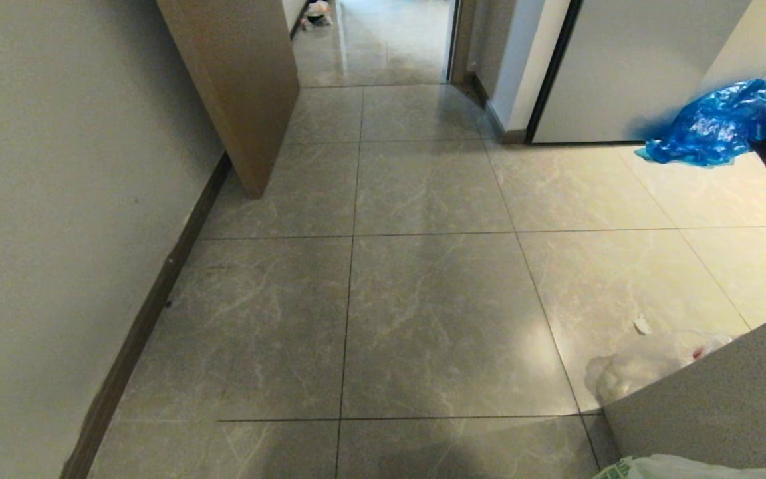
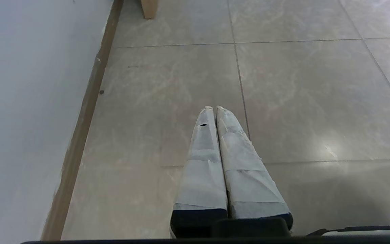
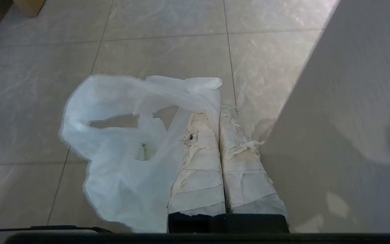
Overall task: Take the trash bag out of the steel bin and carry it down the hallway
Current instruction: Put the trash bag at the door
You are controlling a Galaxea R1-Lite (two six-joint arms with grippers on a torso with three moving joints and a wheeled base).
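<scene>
We're in the hallway (image 1: 423, 299) of a home: big grey marble-look floor tiles, a plain pale wall (image 1: 57, 199) with a dark baseboard (image 1: 150, 313) at nine o'clock, a brown wooden door (image 1: 237, 80) ajar at eleven, a blue plastic bag (image 1: 715, 126) slumped at two.

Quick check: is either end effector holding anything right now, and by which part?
The right end effector is shut on the trash bag, pinching a thin fold near its handle loop. The left end effector is shut and empty.
</scene>
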